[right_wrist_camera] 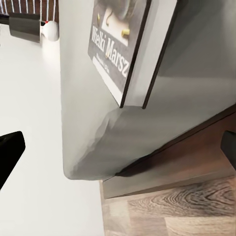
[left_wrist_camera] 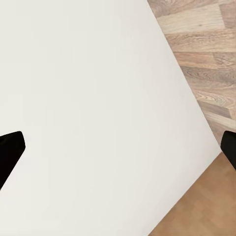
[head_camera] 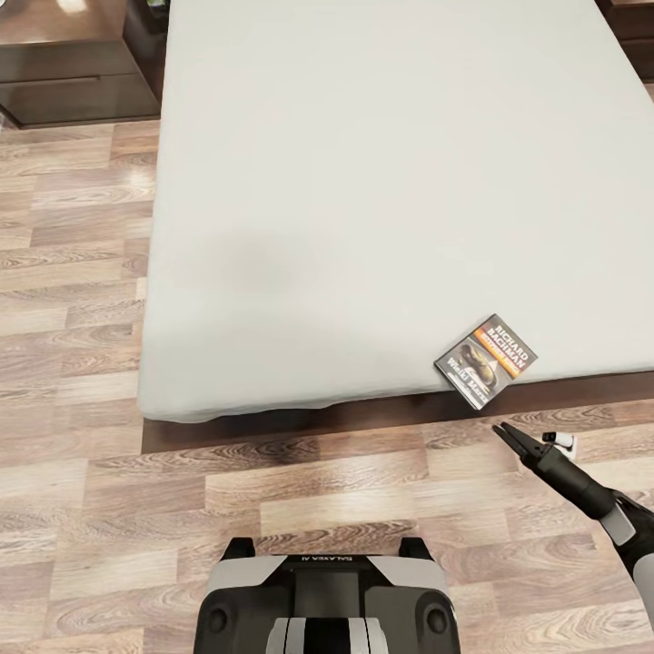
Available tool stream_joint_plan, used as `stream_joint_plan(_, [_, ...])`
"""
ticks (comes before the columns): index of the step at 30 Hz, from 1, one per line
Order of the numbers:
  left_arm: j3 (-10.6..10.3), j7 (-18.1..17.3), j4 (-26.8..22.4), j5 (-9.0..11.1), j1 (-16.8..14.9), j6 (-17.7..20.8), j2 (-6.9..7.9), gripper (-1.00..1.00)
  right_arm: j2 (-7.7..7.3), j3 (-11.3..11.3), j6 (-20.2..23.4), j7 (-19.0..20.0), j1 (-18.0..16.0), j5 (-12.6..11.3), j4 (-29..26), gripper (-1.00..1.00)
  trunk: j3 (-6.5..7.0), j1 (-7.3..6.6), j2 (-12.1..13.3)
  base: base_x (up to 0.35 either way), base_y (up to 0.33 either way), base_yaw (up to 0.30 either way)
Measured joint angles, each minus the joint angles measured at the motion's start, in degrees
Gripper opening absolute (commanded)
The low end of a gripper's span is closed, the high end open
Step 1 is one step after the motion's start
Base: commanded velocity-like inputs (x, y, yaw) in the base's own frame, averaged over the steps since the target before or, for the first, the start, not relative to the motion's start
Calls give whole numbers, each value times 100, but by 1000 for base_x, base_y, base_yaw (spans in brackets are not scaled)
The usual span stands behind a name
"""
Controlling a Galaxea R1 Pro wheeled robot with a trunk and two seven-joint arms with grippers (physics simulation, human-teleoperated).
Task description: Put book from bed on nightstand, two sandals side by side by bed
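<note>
The book (head_camera: 486, 361) lies flat on the bed (head_camera: 363, 182), close to the mattress's near edge on the right, with one corner reaching that edge. My right gripper (head_camera: 509, 436) hovers over the floor just in front of and below the book, open and holding nothing. In the right wrist view the book (right_wrist_camera: 118, 39) sits above the rounded mattress edge (right_wrist_camera: 98, 137), with the fingers spread wide at both sides. My left gripper (left_wrist_camera: 118, 147) is open over a plain white surface beside wood floor. The sandals are out of view.
A nightstand (head_camera: 64, 64) stands at the bed's far left corner, and a second dark cabinet (head_camera: 636, 27) shows at the far right. The dark bed frame (head_camera: 363, 413) juts out under the mattress. Plank floor (head_camera: 73, 318) runs along the left. My base (head_camera: 327, 599) is below.
</note>
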Motion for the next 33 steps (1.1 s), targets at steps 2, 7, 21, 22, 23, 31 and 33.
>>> stream_joint_plan(2, [0,0,0,0,1,0,0,100,-4,-9,0,0,-28,0,-2,100,0,0,0,0,0,0])
stream_joint_plan(7, [0,0,0,0,0,1,0,100,-8,-16,1,0,-74,0,1,100,0,0,0,0,0,0])
stream_joint_plan(21, [1,0,0,0,0,4,0,100,-12,-38,-8,0,-125,-144,16,100,-126,154,-281,0,0,0])
stream_joint_plan(22, [1,0,0,0,1,5,0,100,-13,-38,-13,0,-126,-201,15,100,-126,154,-281,0,0,0])
stream_joint_plan(23, [1,0,0,0,2,6,0,100,-17,-39,-15,0,-127,-260,15,100,-126,154,-281,0,0,0])
stream_joint_plan(31, [-1,-1,0,-1,3,13,-1,100,-46,-45,-27,0,-129,-457,14,100,-126,154,-281,0,0,0])
stream_joint_plan(33, [-1,-1,0,-3,3,14,-1,100,-50,-46,-28,0,-130,-479,14,100,-126,154,-281,0,0,0])
